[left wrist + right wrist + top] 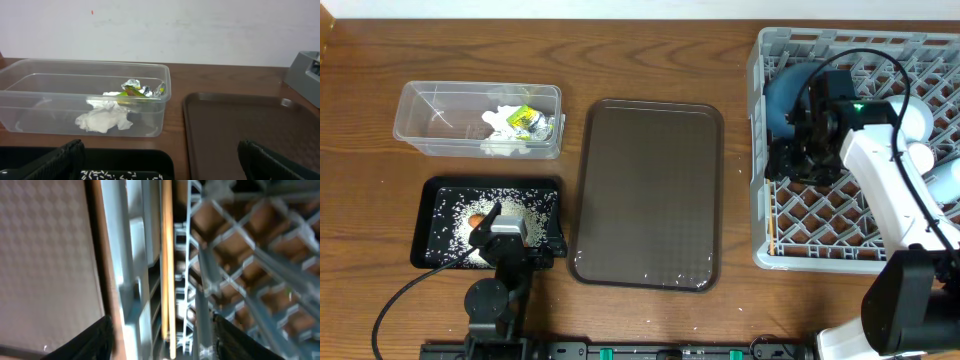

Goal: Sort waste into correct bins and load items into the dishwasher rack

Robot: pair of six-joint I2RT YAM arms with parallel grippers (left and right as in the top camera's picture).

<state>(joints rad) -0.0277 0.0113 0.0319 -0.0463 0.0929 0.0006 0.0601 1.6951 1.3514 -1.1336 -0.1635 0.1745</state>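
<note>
Hovering at the near edge of the bench [360,200], the left end effector [160,162] gapes fully wide and empty above the black tray [425,225], where rice grains [450,215] and the carrot [477,220] lie. Beyond it the clear tub [430,120] holds the tissue [102,120] and wrapper [137,90]; the brown serving tray [645,190] beside them is bare, so the waste looks sorted. Farther right, the right end effector [162,337] hangs over the dishwasher rack [760,150] with its fingers apart, gripping nothing — the chopsticks [167,255] lie below along the rack's left wall, and the dark-blue dish [785,95] stands behind. Loading seems the step in hand, likely near its end; the next move calls for a straight lift clear of the pegs.
</note>
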